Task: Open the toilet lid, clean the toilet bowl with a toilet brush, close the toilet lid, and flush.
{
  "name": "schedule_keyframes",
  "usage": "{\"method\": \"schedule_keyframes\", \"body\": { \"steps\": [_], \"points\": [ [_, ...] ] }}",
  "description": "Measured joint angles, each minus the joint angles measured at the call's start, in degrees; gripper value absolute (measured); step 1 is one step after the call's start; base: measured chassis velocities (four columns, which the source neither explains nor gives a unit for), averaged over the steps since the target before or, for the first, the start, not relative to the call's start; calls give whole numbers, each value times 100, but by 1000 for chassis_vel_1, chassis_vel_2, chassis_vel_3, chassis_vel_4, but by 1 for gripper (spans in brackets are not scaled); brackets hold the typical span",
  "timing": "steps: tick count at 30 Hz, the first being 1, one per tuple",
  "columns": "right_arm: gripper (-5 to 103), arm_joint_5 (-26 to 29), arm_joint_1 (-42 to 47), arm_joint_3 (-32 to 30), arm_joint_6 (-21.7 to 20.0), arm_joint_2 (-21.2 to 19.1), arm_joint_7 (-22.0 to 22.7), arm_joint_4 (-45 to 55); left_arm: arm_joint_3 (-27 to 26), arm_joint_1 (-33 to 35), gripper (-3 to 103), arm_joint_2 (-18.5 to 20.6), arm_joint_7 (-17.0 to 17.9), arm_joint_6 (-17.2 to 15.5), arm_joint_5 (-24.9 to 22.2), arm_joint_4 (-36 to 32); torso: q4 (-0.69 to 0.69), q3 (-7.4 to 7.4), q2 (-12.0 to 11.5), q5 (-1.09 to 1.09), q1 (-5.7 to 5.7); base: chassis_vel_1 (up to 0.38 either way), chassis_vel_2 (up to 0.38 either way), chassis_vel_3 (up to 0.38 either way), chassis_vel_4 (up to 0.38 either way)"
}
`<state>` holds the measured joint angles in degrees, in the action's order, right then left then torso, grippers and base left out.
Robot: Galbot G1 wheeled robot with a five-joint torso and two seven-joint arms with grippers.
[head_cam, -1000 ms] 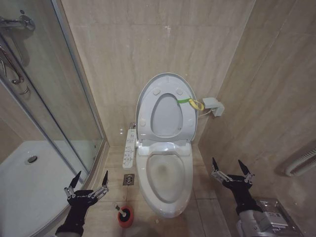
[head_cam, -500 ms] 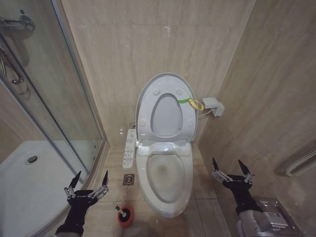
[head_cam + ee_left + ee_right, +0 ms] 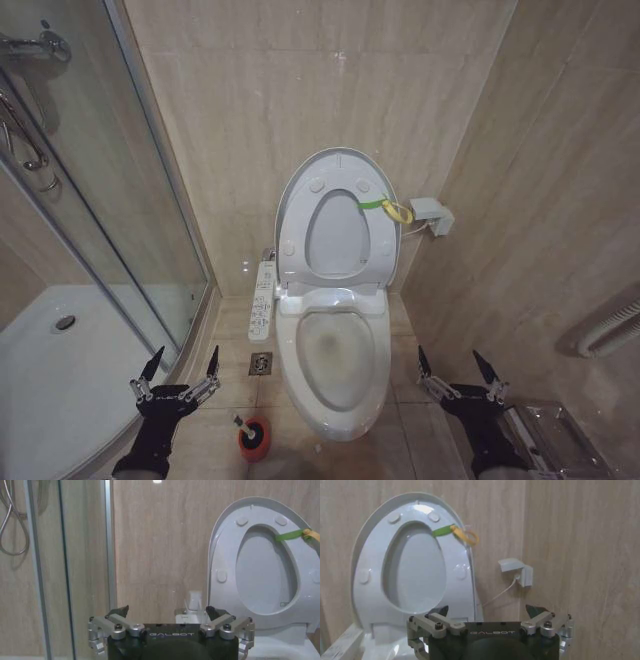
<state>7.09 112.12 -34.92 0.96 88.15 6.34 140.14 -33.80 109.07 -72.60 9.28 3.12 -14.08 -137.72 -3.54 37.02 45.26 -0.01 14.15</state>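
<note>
beside toilet bowl (image 3: 335, 365), toilet lid (image 3: 335, 215) raised, left end effector (image 3: 179, 375) and right end effector (image 3: 455, 370) wide, apparently touching nothing

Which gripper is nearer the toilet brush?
The left gripper. It hangs open just beside the toilet brush in its red holder, left of the toilet bowl; the right gripper is across the bowl.

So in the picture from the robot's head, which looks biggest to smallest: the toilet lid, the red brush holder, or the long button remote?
1. The toilet lid, standing up against the wall, looks biggest.
2. The long button remote beside the bowl comes next.
3. The red brush holder on the floor looks smallest.
</note>
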Motion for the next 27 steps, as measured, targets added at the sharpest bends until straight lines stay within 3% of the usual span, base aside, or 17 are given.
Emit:
{"method": "schedule_keyframes", "body": {
  "steps": [7,27],
  "points": [
    [100,65,-239,-55,27,-77,105,-222,0,0,100,0,0,0,0,0,-1,0,0,0,0,0,0,0,0],
    [100,612,-1839,-155,-236,-1098,350,-1525,1,0,100,0,0,0,0,0,1,0,0,1,0,0,0,0,0]
  ]
}}
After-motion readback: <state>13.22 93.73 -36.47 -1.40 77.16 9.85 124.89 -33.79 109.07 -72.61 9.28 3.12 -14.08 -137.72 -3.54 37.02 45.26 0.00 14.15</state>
